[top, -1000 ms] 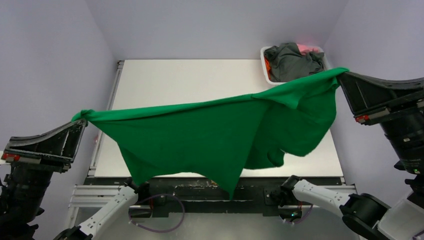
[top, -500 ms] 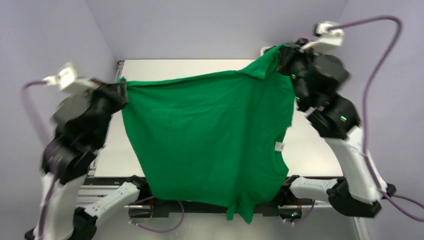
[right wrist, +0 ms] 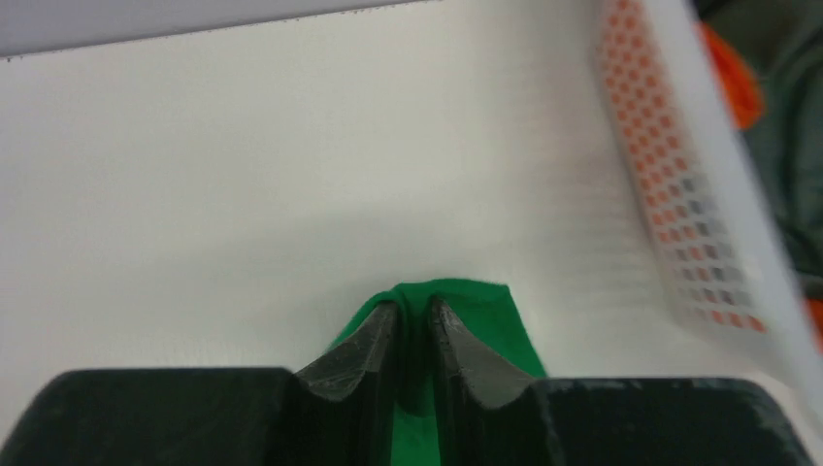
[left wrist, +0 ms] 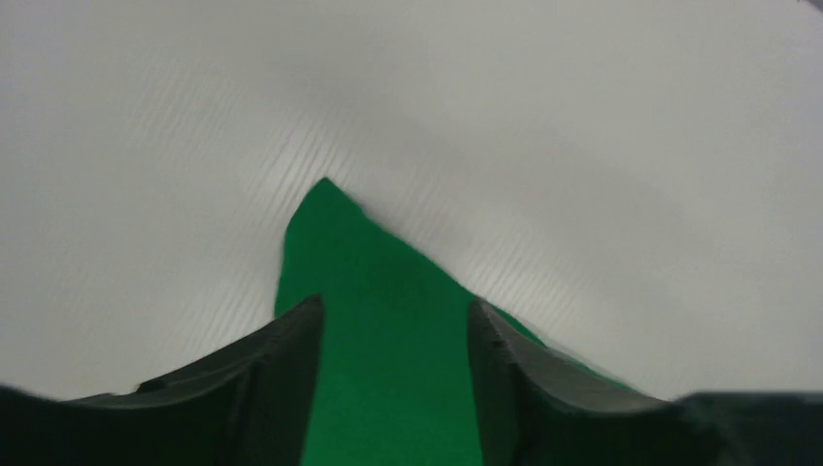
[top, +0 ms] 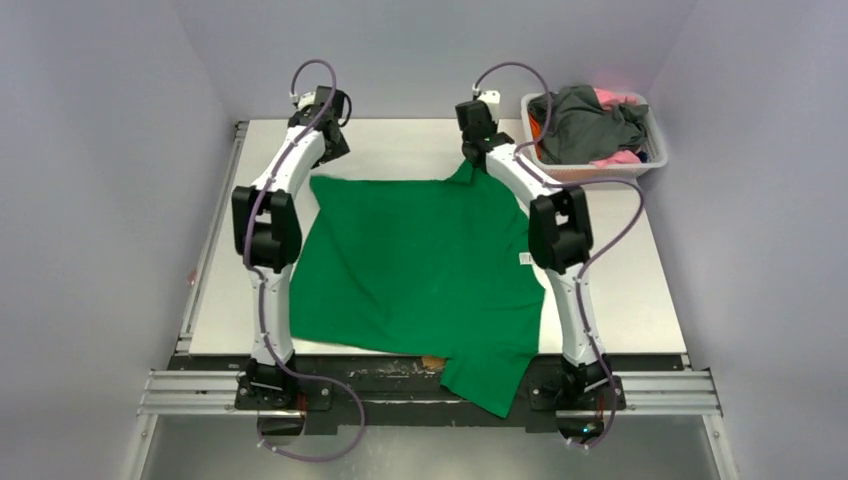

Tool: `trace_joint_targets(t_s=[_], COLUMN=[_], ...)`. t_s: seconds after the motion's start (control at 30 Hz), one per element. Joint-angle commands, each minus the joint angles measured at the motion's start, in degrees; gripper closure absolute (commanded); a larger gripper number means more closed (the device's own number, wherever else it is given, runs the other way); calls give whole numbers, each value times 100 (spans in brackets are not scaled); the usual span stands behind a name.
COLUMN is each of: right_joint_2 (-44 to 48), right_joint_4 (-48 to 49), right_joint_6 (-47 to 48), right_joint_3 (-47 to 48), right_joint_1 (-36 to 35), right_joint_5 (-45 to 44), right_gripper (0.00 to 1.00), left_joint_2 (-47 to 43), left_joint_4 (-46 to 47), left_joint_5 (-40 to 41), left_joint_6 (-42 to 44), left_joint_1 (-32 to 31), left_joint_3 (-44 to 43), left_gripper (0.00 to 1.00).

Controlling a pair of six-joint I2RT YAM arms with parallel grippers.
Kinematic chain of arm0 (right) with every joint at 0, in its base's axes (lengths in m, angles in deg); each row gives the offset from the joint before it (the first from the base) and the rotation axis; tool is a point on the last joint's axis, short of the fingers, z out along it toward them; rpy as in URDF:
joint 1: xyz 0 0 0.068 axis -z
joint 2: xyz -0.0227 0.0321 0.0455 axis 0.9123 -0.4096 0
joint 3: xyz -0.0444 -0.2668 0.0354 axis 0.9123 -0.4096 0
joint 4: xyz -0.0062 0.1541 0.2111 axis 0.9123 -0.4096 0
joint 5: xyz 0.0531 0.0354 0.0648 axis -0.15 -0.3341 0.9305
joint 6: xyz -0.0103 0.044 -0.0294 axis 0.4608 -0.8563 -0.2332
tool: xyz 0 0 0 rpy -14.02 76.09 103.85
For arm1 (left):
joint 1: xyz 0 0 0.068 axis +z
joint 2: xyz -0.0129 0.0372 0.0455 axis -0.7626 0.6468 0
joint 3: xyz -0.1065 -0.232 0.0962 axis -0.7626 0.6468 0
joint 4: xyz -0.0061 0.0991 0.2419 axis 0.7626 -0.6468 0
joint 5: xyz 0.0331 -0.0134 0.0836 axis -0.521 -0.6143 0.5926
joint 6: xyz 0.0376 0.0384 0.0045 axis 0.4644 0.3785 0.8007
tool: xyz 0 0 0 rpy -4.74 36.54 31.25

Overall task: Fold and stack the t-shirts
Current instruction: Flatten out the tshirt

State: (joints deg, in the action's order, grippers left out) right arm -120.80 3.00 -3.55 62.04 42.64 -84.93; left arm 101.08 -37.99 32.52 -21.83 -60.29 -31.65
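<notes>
The bright green t-shirt lies spread flat on the white table, with one part hanging over the near edge. My left gripper is at its far left corner; in the left wrist view the gripper is open, with the green cloth lying loose below the jaws. My right gripper is at the far right corner; in the right wrist view the gripper stands nearly closed, pinching a bunched bit of green fabric. Dark grey, pink and orange shirts lie in the basket.
The white slatted basket stands at the far right corner of the table, close to my right gripper, and its wall fills the right of the right wrist view. A white tag shows on the green shirt.
Both arms swung forward and down from holding the green shirt stretched in the air. The shirt now lies on the table. The left jaws have opened off their corner; the right jaws have loosened slightly.
</notes>
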Motion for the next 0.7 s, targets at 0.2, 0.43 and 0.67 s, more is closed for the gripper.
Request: trace_joint_targets(t_s=[0.2, 0.43, 0.67], right_joint_2=[170, 1998, 1784], right_joint_4=[84, 232, 820], right_joint_6=[-350, -741, -1293], right_joint_3=[672, -2121, -2952], right_joint_1=[244, 251, 249], right_joint_5=[1181, 2514, 3319], right_gripper=[18, 16, 16], left_joint_2=[-410, -2034, -3420], left_joint_4=[187, 120, 1278], left_joint_5=[-1030, -1951, -2767], left_joint_6=[102, 224, 183], left_joint_1=[296, 190, -257], left_joint_3=[-443, 1592, 4242], left_gripper=[0, 0, 0])
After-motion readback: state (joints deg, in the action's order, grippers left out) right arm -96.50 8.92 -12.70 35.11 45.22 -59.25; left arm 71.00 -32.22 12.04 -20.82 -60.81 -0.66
